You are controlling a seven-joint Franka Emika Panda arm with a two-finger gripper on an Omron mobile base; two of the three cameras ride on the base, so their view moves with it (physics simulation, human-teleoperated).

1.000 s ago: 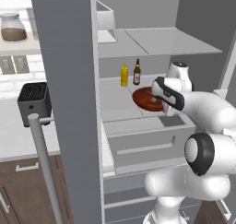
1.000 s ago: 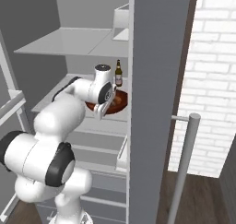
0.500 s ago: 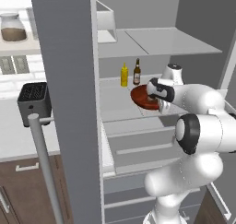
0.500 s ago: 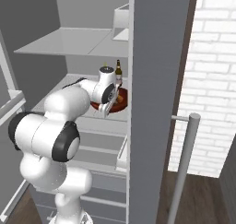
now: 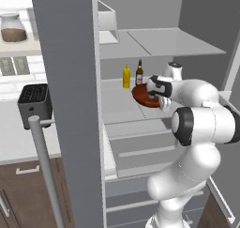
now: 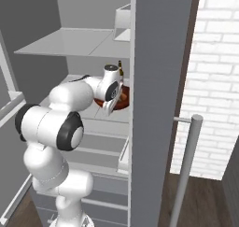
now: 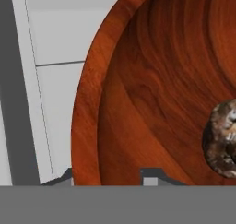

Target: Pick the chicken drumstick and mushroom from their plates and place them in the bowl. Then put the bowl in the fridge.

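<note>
The reddish-brown bowl (image 5: 142, 96) (image 6: 119, 102) rests on the middle shelf of the open fridge (image 5: 119, 114). My gripper (image 5: 159, 99) (image 6: 110, 105) is shut on the bowl's near rim (image 7: 87, 126). In the hand view one fingertip (image 7: 62, 178) stands outside the rim and the other inside. The mushroom (image 7: 223, 140), dark and lumpy, lies inside the bowl at that view's right edge. The drumstick shows in part inside the bowl in the right base view, and the plates are out of view.
A yellow bottle (image 5: 126, 76) and a brown bottle (image 5: 139, 72) stand just behind the bowl. A glass shelf (image 5: 159, 41) hangs above it, drawers (image 5: 140, 149) below. The fridge door (image 5: 70, 81) with its bar handle (image 5: 44, 171) is at left; a black toaster (image 5: 33, 102) stands on the counter.
The bowl has slid slightly deeper onto the shelf toward the bottles. The arm's elbow has folded in closer behind the hand.
</note>
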